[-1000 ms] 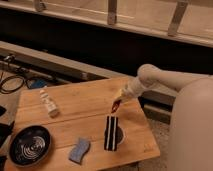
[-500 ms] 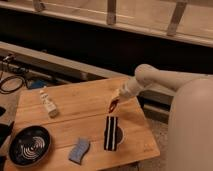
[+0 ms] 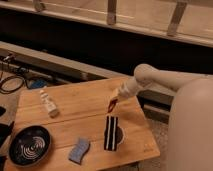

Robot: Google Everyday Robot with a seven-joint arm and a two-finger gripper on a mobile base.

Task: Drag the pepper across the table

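The pepper (image 3: 111,105) is a slim red chili, hanging tip-down at the end of my gripper (image 3: 114,100) over the right half of the wooden table (image 3: 80,107). The white arm reaches in from the right. The gripper is shut on the pepper's upper end. The pepper's tip is some way above the tabletop, a little behind the striped upright object.
A black-and-white striped upright object (image 3: 111,133) stands in front of the pepper. A blue sponge (image 3: 79,150) lies at the front edge. A dark bowl (image 3: 29,145) sits front left. A small white bottle (image 3: 49,105) lies at the left.
The gripper and the pepper have shifted slightly left and toward the table's middle over the last second.
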